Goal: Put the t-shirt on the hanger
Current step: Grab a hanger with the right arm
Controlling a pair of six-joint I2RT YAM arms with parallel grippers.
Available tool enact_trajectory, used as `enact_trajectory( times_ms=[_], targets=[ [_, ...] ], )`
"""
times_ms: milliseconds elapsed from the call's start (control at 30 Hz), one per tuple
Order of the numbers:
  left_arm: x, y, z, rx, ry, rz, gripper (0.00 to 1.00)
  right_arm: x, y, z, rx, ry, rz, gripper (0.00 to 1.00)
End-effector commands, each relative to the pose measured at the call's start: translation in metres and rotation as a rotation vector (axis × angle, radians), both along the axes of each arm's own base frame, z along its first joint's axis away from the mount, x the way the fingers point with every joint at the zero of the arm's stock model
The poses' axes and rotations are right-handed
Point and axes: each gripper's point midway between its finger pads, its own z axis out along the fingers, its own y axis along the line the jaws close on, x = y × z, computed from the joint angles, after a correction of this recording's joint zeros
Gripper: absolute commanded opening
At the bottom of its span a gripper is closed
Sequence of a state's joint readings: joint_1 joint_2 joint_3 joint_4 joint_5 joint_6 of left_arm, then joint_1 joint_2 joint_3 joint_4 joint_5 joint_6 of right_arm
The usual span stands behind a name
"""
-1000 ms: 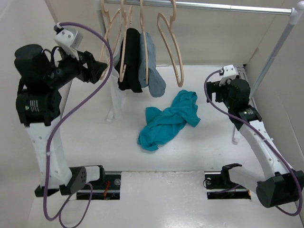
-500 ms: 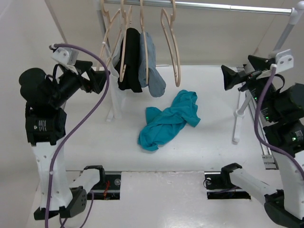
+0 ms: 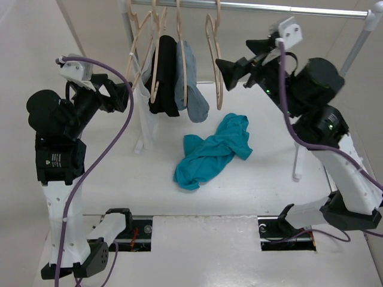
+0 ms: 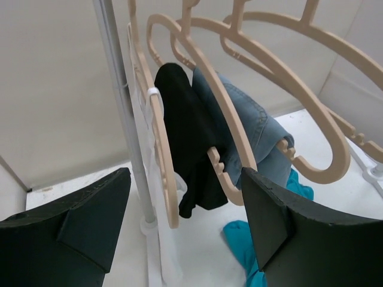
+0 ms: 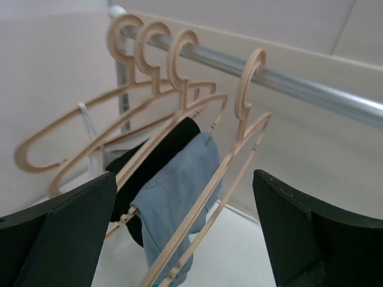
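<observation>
Lying in a crumpled heap at the middle of the table [image 3: 119, 179], the t-shirt [image 3: 212, 152] has no hanger in it, so we judge the job hardly started: hanger to fetch, shirt to lift and thread. The hanger [image 3: 218, 95] hangs bare on the rail [image 3: 269, 7] over the far edge, rightmost of four. The right gripper [image 3: 239, 60] is up beside it, fingers spread wide, holding nothing. Toward the far left corner, the left gripper [image 3: 119, 92] faces the hanger with the white tie [image 4: 160, 137], fingers apart and empty too.

From above we get the whole shirt. The left wrist catches only teal scraps below the black garment [image 4: 185, 137] and grey-blue garment [image 4: 251, 119]. The right wrist gives us the hooks over the rail, cropped in the top view.
</observation>
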State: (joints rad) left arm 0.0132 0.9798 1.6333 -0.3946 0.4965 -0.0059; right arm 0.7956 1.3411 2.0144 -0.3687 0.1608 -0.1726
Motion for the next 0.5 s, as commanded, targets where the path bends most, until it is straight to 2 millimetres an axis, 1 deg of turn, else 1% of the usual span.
enact_trajectory(
  times_ms=[0,33,67,100,133,167,200,233,267,300,333,367,400,433,467],
  targets=[
    [-0.001,0.002,0.003,-0.009,-0.013,0.017,0.71,0.016,-0.020,0.010,0.065,0.019,-0.178,1.00],
    [-0.002,-0.001,0.003,-0.009,-0.013,0.008,0.71,0.027,-0.012,0.004,0.052,0.034,-0.191,1.00],
    [-0.002,-0.001,0.003,-0.009,-0.013,0.008,0.71,0.033,-0.009,-0.003,0.026,0.050,-0.211,1.00],
    [0.001,0.001,-0.004,-0.010,0.007,0.017,0.71,0.042,-0.010,-0.009,0.014,0.075,-0.255,1.00],
    [-0.003,0.001,-0.001,-0.010,-0.002,0.018,0.71,0.044,-0.013,-0.003,0.022,0.078,-0.277,1.00],
    [-0.001,0.001,-0.006,-0.001,0.004,0.019,0.71,0.058,-0.001,-0.017,-0.015,0.107,-0.291,1.00],
    [0.000,0.003,-0.006,-0.002,0.004,0.029,0.71,0.062,0.004,-0.025,-0.041,0.124,-0.292,1.00],
    [0.000,0.003,-0.008,-0.002,0.013,0.029,0.71,0.069,0.004,-0.027,-0.045,0.128,-0.305,1.00],
    [0.003,0.004,-0.012,-0.003,0.024,0.040,0.71,0.080,0.007,-0.038,-0.064,0.145,-0.328,1.00],
    [0.003,0.004,-0.012,-0.003,0.024,0.040,0.71,0.085,0.004,-0.044,-0.074,0.161,-0.361,1.00],
    [0.004,0.004,-0.016,-0.004,0.033,0.043,0.71,0.088,-0.004,-0.044,-0.069,0.166,-0.396,1.00],
    [0.004,0.004,-0.016,-0.004,0.033,0.043,0.71,0.097,-0.006,-0.056,-0.088,0.185,-0.427,1.00],
    [0.004,0.004,-0.016,0.005,0.029,0.044,0.71,0.101,-0.005,-0.058,-0.087,0.188,-0.443,1.00],
    [0.004,0.004,-0.018,0.005,0.038,0.044,0.71,0.103,-0.009,-0.058,-0.086,0.188,-0.453,1.00],
    [0.004,0.004,-0.018,0.005,0.039,0.044,0.71,0.110,-0.010,-0.067,-0.102,0.202,-0.472,1.00]
  ],
)
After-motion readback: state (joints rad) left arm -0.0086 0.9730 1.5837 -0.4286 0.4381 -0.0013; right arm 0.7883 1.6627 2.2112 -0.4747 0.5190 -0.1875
